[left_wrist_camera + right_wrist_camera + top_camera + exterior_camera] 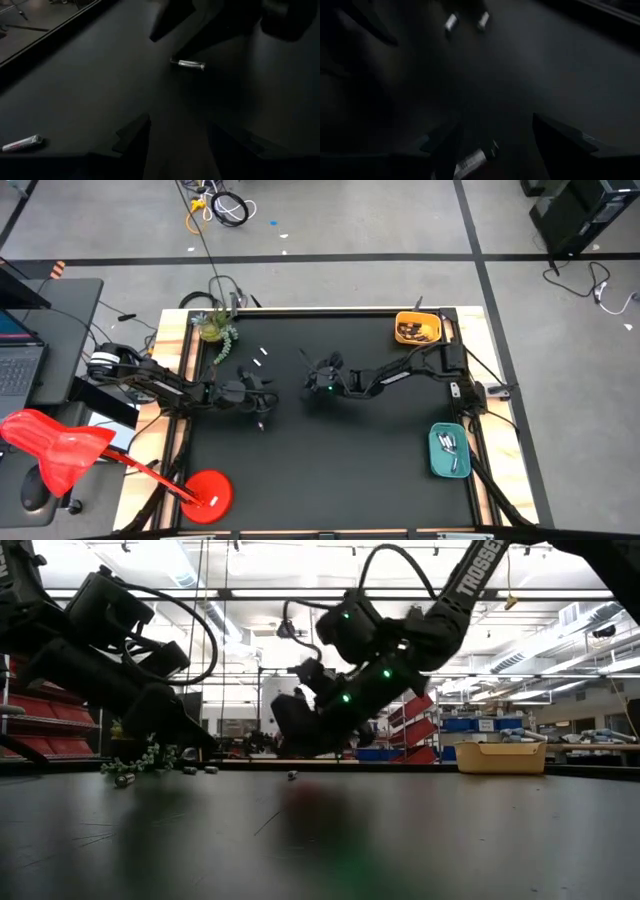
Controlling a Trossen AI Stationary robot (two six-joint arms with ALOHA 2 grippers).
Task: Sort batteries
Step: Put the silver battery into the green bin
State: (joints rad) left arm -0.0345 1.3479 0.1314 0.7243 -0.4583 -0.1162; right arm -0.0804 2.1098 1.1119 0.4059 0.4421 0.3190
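Observation:
A silvery battery (472, 161) lies on the black table (340, 470) between the fingers of my open right gripper (495, 145). That gripper (311, 384) hovers just above it near the table's middle, and I see no touch. The same battery (189, 64) lies ahead of my left gripper (177, 150). My left gripper (262, 408) is open and holds nothing, a little to the left of the right one. Two white batteries (260, 357) lie farther back, and another battery (22, 144) lies beside the left gripper.
A yellow tray (417, 328) stands at the far right corner. A teal tray (449, 450) with several batteries in it sits by the right edge. A small potted plant (215, 328) is at the far left. The near half of the table has free room.

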